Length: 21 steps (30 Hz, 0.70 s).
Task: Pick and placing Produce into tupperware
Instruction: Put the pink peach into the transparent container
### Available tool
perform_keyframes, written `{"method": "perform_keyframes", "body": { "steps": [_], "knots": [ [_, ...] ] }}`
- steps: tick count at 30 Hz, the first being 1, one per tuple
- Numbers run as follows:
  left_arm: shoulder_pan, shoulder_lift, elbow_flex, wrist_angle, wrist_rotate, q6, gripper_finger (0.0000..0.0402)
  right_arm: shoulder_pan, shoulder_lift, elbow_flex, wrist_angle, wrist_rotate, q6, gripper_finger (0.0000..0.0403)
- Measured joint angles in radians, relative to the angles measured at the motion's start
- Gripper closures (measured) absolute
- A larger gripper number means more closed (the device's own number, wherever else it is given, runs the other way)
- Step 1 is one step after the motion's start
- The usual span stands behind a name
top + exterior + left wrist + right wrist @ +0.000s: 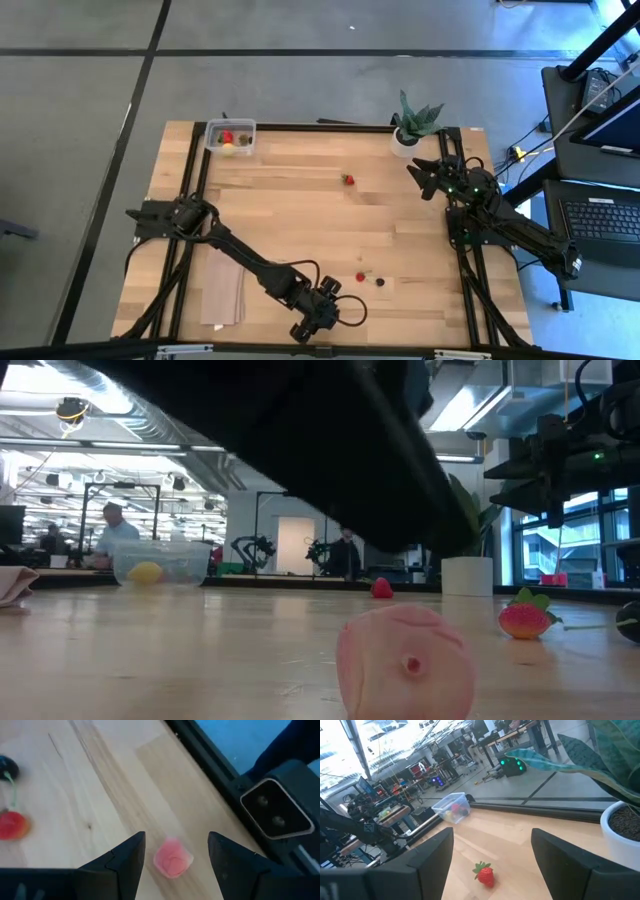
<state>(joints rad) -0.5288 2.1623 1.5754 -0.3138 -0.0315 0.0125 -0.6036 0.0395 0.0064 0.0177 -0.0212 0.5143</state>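
Note:
A small pink piece of produce (172,858) lies on the wooden table close to its near edge. My left gripper (176,840) hangs open over it, one finger on each side, touching nothing. In the high view that gripper (318,322) covers the pink piece. A red strawberry (361,276) and a dark berry (379,282) lie just beyond it. Another strawberry (348,180) lies mid-table. The clear tupperware (230,137) stands at the far left with a red and a yellow piece inside. My right gripper (422,178) waits open at the far right.
A spiky green plant in a white pot (415,125) stands at the far right, beside my right arm. A flat tan cloth (222,295) lies near the front left. The low camera's housing (272,810) sits on the black frame at the near edge, just ahead of my left gripper.

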Motion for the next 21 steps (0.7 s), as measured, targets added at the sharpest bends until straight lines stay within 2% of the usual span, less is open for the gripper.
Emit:
{"method": "perform_keyframes", "body": {
  "steps": [11,18,21],
  "knots": [
    [0.010,0.040,0.000,-0.003,0.031,-0.033,0.0193,0.000,0.000,0.000,0.000,0.000,-0.002,0.0134],
    [0.012,0.057,-0.002,-0.013,0.100,-0.110,0.0193,0.000,0.000,0.000,0.000,0.000,-0.003,0.0134],
    [0.014,0.056,-0.002,-0.011,0.072,-0.115,0.0193,0.000,0.000,0.000,0.000,0.000,-0.003,0.0134]
  ]
}}
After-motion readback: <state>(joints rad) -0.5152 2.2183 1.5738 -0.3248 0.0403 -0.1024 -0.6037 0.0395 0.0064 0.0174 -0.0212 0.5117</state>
